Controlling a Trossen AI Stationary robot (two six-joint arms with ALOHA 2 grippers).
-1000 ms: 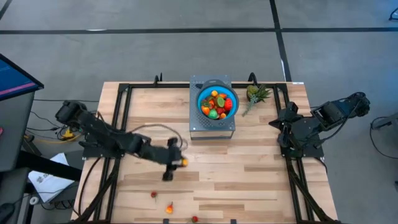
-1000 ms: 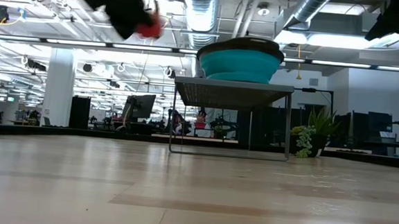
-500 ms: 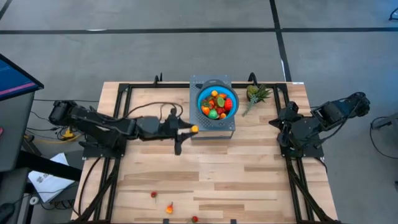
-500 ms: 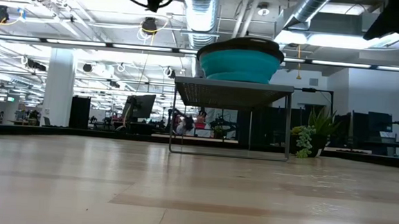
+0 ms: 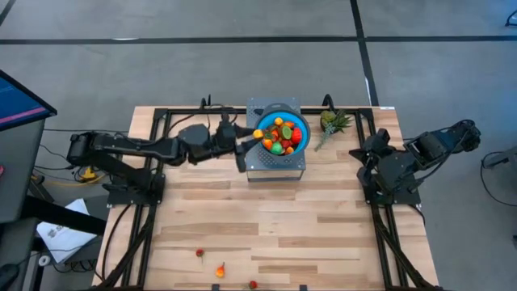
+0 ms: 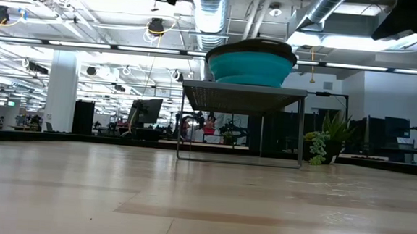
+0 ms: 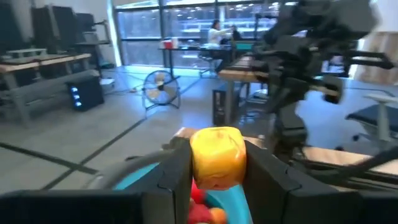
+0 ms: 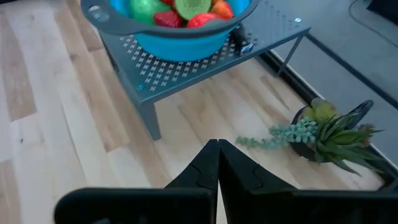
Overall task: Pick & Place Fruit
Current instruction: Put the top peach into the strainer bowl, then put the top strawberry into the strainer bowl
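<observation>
A pale wooden plank table (image 5: 275, 226) framed by black metal rails stands on a grey floor crossed by dark lines; the low view looks level across the boards into a large open hall with white pillars, ceiling ducts, strip lights and desks far behind. At the far middle of the table a grey perforated metal stand (image 5: 275, 166) carries a round blue bowl (image 5: 300, 123) heaped with small toy fruits (image 5: 281, 137) in red, orange and green, and just right of it lies a spiky green-leaved plant piece (image 5: 333, 123). The left gripper (image 5: 252, 139) reaches in from the left to the bowl's left rim, its two dark fingers (image 7: 177, 171) pinching a small orange-yellow toy fruit (image 7: 216, 157) from both sides, with the blue rim and the red and orange pile just beyond it in the left wrist view. The right gripper (image 8: 218, 163) waits at the right side of the table with its fingers pressed together on nothing, facing the stand and the plant piece. Three more small red and orange fruits (image 5: 219, 272) lie well apart from the bowl near the table's front edge. No writing or label can be read anywhere.
</observation>
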